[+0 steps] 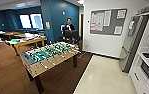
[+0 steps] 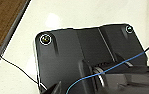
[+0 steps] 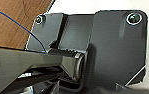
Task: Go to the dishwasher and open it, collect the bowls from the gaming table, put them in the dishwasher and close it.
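Note:
The gaming table [image 1: 32, 41], white-topped with a yellow rim, stands at the back left behind the football table. A small lime green bowl [image 1: 15, 40] rests on its left part, and other small things on it are too blurred to name. The dishwasher is out of view. My left gripper [image 2: 72, 87] hangs over pale floor beside the brown carpet edge [image 2: 5, 47]. My right gripper [image 3: 87, 87] hangs over the line where brown floor [image 3: 12, 27] meets pale floor.
A table-football table [image 1: 48, 56] stands close ahead on brown carpet [image 1: 62, 77]. Brown carpet fills the near left. Pale floor [image 1: 102, 77] runs ahead right, past white cabinets [image 1: 145, 75] and a tall steel fridge [image 1: 130, 50]. A person [image 1: 69, 26] stands behind the tables.

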You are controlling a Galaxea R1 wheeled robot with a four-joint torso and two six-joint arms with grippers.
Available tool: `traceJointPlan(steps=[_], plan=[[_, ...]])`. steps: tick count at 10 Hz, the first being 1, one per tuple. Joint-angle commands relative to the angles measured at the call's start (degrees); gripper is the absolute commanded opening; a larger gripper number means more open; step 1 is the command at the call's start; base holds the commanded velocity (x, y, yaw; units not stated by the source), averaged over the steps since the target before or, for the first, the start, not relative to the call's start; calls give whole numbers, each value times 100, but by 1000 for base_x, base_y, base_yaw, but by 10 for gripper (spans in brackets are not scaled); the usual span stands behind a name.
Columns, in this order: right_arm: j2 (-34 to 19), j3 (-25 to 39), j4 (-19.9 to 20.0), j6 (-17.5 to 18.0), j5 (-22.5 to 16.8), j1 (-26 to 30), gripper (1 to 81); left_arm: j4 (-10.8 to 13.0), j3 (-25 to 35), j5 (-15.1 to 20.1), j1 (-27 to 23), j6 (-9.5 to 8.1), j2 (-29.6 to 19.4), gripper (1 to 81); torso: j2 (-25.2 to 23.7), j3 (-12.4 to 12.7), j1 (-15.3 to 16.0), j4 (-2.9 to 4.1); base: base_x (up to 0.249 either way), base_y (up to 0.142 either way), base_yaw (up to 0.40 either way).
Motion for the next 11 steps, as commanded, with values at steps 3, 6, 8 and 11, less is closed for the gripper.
traceJointPlan(steps=[3,6,8,11], plan=[[-27,8,-66,-34,-259,222,811,60,14,249,-233,18,-56,811,0,0,0,0,0,0,357],[-27,8,-66,-34,-259,231,811,69,14,249,-233,18,-39,811,0,0,0,0,0,0,357],[-27,8,-66,-34,-259,231,811,69,14,249,-233,18,-30,811,0,0,-2,0,0,0,357],[-27,8,-75,-34,-259,213,811,69,14,249,-216,18,-30,811,0,0,-2,0,0,0,357]])
